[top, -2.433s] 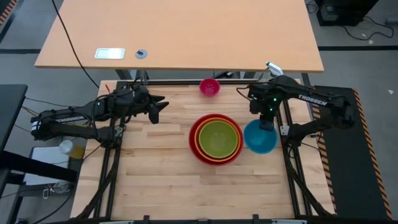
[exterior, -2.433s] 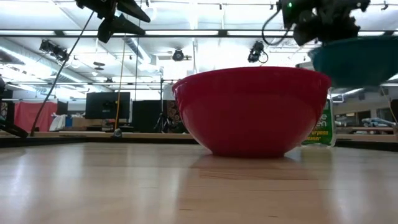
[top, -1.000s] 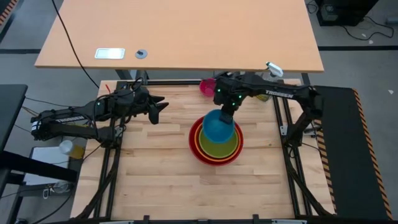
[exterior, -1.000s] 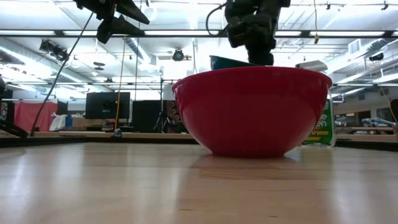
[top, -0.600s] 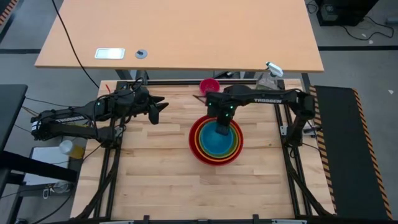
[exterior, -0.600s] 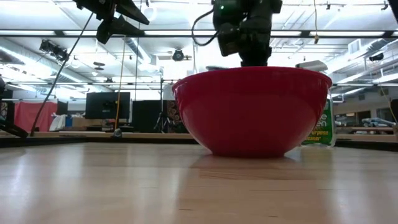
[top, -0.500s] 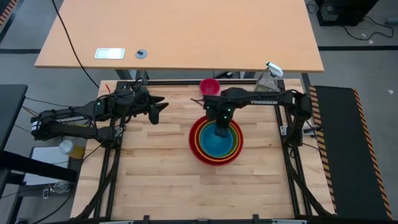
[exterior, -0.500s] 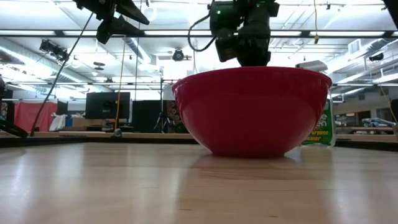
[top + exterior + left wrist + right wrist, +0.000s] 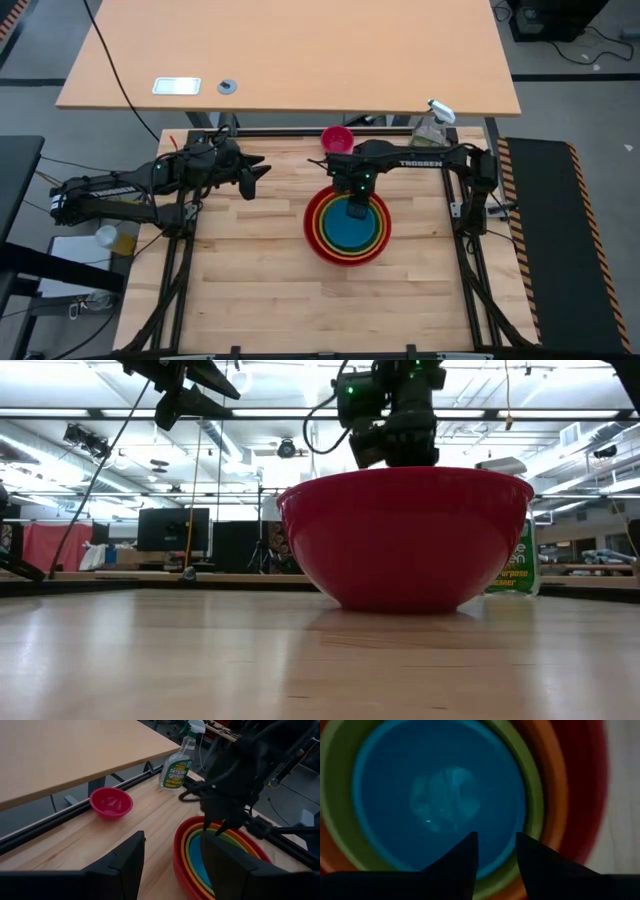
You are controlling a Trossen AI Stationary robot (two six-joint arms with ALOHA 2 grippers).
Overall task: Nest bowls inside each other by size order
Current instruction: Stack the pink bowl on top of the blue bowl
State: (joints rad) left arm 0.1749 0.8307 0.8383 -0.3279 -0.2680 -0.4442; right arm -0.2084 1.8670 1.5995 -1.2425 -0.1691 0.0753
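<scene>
The left gripper (image 9: pixel 262 171) waits with fingers wide at the tabletop's (image 9: pixel 250 280) left, while the right gripper (image 9: pixel 355 211), fingers narrowly parted and empty, hovers over 4 nested bowls (image 9: pixel 347 224), nearer the pink bowl (image 9: pixel 337 139) just beyond.

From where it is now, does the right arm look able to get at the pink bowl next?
Probably yes. The right gripper hangs open over the blue bowl in the stack, and the pink bowl sits alone near the table's far edge, with nothing in between. The spray bottle stands well aside.
</scene>
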